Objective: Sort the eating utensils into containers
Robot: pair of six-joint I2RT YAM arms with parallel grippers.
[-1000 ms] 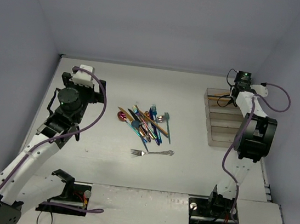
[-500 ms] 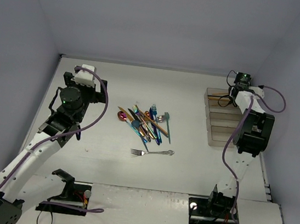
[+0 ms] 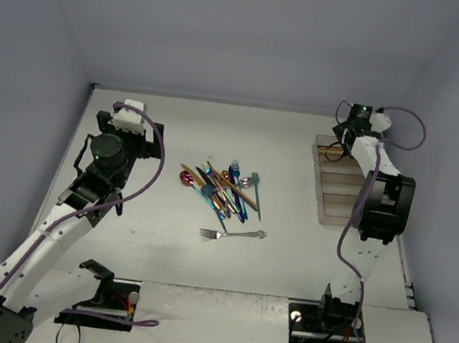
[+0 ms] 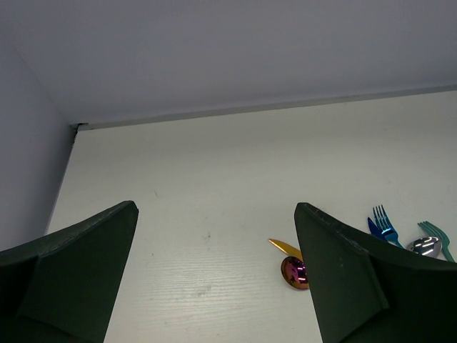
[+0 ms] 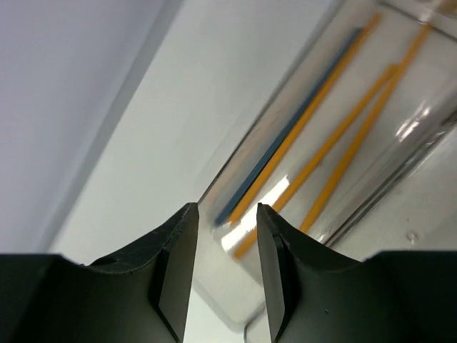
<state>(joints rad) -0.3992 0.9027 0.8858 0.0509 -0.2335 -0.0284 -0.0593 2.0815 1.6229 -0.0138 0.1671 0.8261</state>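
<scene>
The eating utensils [image 3: 223,189] lie in a loose pile of gold, blue, teal and magenta pieces at mid-table. A silver fork [image 3: 234,234] lies apart in front of the pile. The containers [image 3: 342,186] are a row of clear trays at the right; the far tray holds gold utensils [image 3: 334,150]. My right gripper [image 3: 337,143] hangs over that tray's left end, open and empty. In the right wrist view the gripper [image 5: 227,214] looks down at gold utensils [image 5: 335,153] and a blue one [image 5: 293,128] in the tray. My left gripper [image 3: 136,128] is open and empty, left of the pile.
The left wrist view shows a magenta spoon [image 4: 294,272], a gold tip [image 4: 284,247], a blue fork [image 4: 382,218] and a teal fork [image 4: 432,232] beside the right finger. Grey walls close in the table at the back and on both sides.
My right gripper has swung left and turned over the far tray's left end. The left arm has barely moved. The pile is unchanged.
</scene>
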